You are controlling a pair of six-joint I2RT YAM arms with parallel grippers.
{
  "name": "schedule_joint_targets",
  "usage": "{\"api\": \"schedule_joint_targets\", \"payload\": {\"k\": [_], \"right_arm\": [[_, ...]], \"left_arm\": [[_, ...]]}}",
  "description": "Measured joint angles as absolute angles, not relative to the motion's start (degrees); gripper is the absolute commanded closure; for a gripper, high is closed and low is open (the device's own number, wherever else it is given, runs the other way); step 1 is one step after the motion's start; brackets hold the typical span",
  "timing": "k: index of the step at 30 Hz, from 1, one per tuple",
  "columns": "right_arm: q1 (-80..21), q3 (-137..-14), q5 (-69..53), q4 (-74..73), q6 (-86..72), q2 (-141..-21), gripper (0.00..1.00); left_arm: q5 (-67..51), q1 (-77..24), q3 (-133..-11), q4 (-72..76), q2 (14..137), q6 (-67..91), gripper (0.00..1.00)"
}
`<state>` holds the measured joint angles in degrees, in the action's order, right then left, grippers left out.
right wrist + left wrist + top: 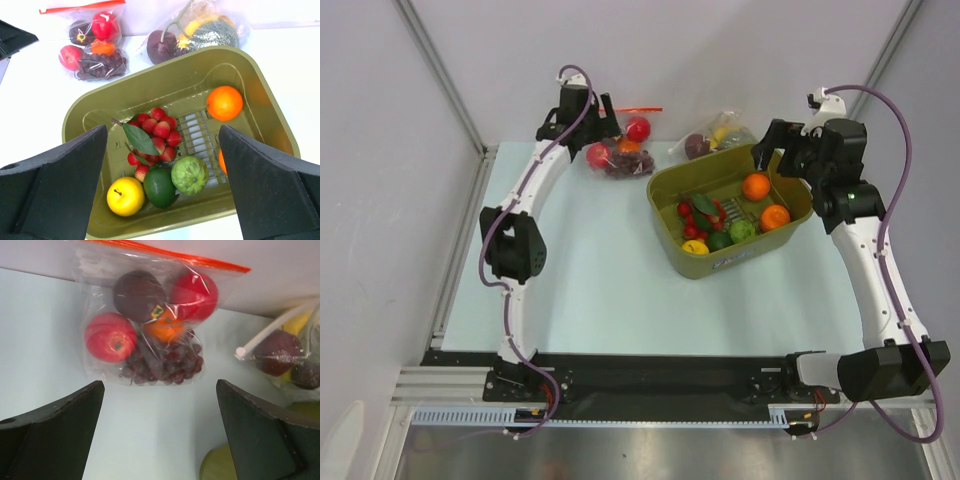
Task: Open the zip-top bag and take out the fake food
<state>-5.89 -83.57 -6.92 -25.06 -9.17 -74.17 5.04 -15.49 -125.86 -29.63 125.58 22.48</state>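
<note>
Zip-top bag (145, 325) sits at the far edge of the worktop (590, 290), left of centre. Its upper part leans on the back wall. Red-orange zip strip (165, 254) runs straight along the top, mouth looks shut. All the fake food (150, 330) is inside the bag. Red apple (110, 337) is lower left, dark maroon round fruit (139, 295) upper middle. A second red fruit (195, 295) is upper right, with the small orange one (166, 327) in the centre. Dark purple grape bunch (165, 365) lies along the bottom. The fruits touch one another, packed tight.

Left gripper (159, 385) is just in front of the bag with its fingers spread wide, holding nothing and not touching the plastic. In the left wrist view the bag shows centred between the two fingers.

Second clear bag (715, 135) lies to the right of the first, apart from it, also at the far edge. It holds yellow and dark purple fruit shapes and touches the back rim of the bin.

Olive-green bin (165, 67) stands right of centre on the worktop. Inside it are an orange (224, 103), a red berry cluster (157, 132) with a green leaf, a lime (159, 186), a yellow fruit (125, 196) and a bumpy green fruit (190, 174). Another orange by the right wall is partly hidden.

Right gripper (162, 129) hangs over the bin with its fingers spread wide, empty, clear of the contents.
</note>
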Motion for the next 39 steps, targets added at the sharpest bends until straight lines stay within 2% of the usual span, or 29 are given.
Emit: {"api": "schedule_joint_targets", "payload": {"k": [7,12,21,24,25,26,27,29,30,32,33,35,36,37,39], "right_arm": [[-5.9,-82.3,-6.5,-25.4,-9.4,-73.5,0.00],[-5.9,-82.4,-6.3,-25.4,-9.6,-74.7,0.00],[-5.9,-84.2,-6.2,-25.7,-10.1,-78.8,0.00],[-5.9,-85.2,-6.2,-25.9,-10.1,-80.0,0.00],[-5.9,-85.5,-6.2,-26.0,-10.1,-80.3,0.00],[-5.9,-85.9,-6.2,-26.0,-10.1,-80.6,0.00],[-5.9,-86.2,-6.2,-26.0,-10.1,-80.9,0.00],[-5.9,-86.7,-6.2,-26.0,-10.1,-81.3,0.00],[-5.9,-86.9,-6.2,-26.0,-10.1,-81.4,0.00],[-5.9,-87.1,-6.2,-25.9,-10.0,-81.7,0.00],[-5.9,-87.1,-6.2,-25.9,-10.0,-81.8,0.00],[-5.9,-87.1,-6.2,-26.0,-10.1,-82.1,0.00],[-5.9,-87.1,-6.2,-26.0,-10.1,-82.2,0.00],[-5.9,-87.1,-6.2,-25.9,-10.1,-82.3,0.00],[-5.9,-87.1,-6.3,-25.9,-10.1,-82.4,0.00]], "left_arm": [[4.8,-10.9,-125.1,-23.2,126.8,26.6,0.00],[3.9,-8.6,-127.0,-20.3,132.6,28.6,0.00],[1.0,-8.5,-127.2,-19.4,142.2,31.6,0.01],[0.6,-8.8,-127.8,-18.7,143.7,32.0,0.03],[0.6,-8.9,-128.0,-18.5,143.9,32.1,0.08],[0.5,-8.9,-128.2,-18.2,144.1,32.1,0.16],[0.2,-8.9,-128.4,-18.0,144.2,32.4,0.32],[-0.1,-9.0,-128.6,-18.0,144.3,32.8,0.41],[-0.3,-9.0,-128.7,-18.0,144.4,32.7,0.52],[-0.3,-9.1,-128.7,-18.0,144.4,32.8,0.63],[-0.4,-9.1,-128.6,-17.9,144.4,32.7,0.74],[-0.6,-9.2,-127.9,-17.4,144.4,32.7,0.82],[-0.8,-9.2,-127.3,-17.0,144.4,32.6,0.93],[-0.8,-9.2,-126.6,-16.7,144.3,32.7,0.98],[-1.5,-9.3,-125.2,-16.3,144.3,32.5,1.00]]}}
